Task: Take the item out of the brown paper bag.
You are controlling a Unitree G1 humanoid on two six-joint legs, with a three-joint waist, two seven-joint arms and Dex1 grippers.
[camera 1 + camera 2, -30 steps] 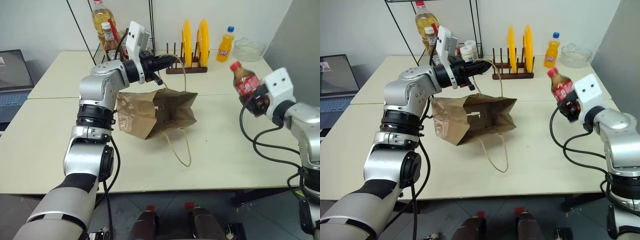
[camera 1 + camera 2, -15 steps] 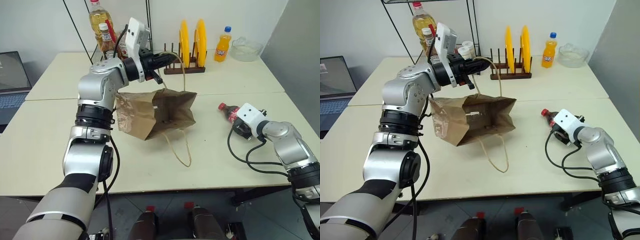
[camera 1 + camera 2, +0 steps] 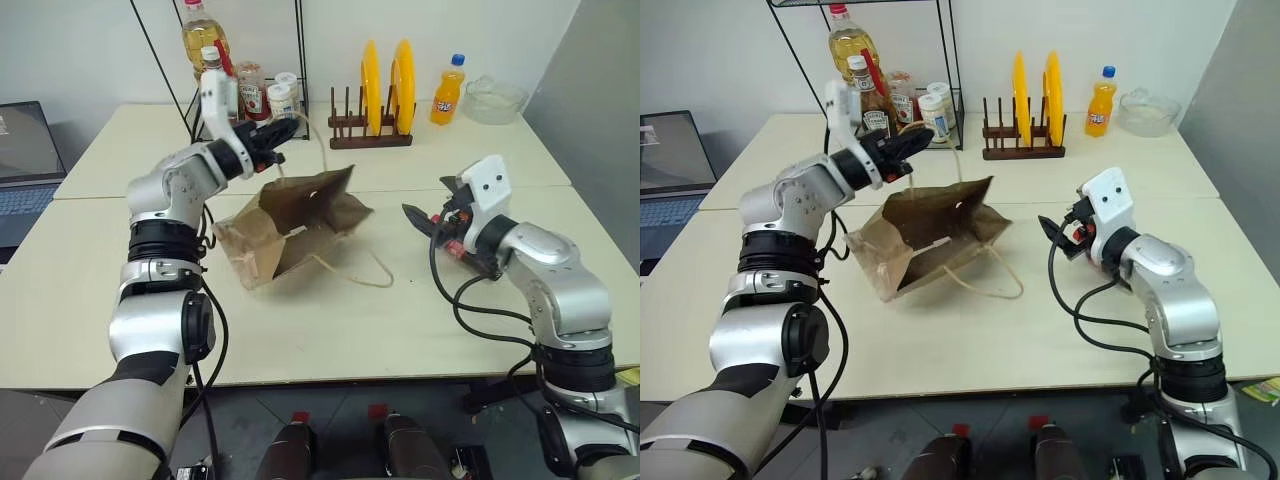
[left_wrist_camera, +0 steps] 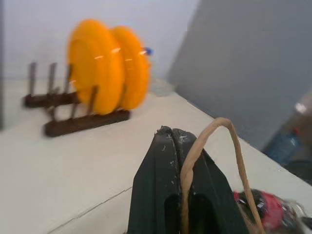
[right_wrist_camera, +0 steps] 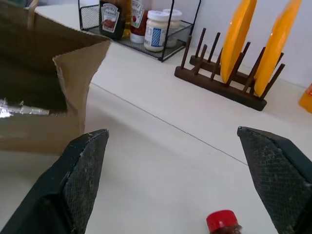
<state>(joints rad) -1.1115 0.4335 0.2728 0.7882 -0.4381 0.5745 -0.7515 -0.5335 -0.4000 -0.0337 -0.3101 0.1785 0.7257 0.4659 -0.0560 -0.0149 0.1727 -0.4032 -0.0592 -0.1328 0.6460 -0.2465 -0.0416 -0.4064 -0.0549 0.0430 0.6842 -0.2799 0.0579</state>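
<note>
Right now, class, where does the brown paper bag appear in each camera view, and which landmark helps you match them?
Left eye view: brown paper bag centre-left above the table, tilted.
Right eye view: centre-left again, mouth facing right.
Left wrist view: its cord handle, pinched in the left pincer.
Right wrist view: its open mouth, beyond the open right pincer.
Shared landmark: the yellow plates in their rack.

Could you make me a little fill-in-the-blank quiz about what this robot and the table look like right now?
1. The left gripper is shut on the bag's cord ____.
2. The right gripper's fingers are ____.
3. The brown paper bag hangs above the ____.
4. The plates in the wooden rack are ____ in colour.

Missing words: handle; open; table; yellow
</note>
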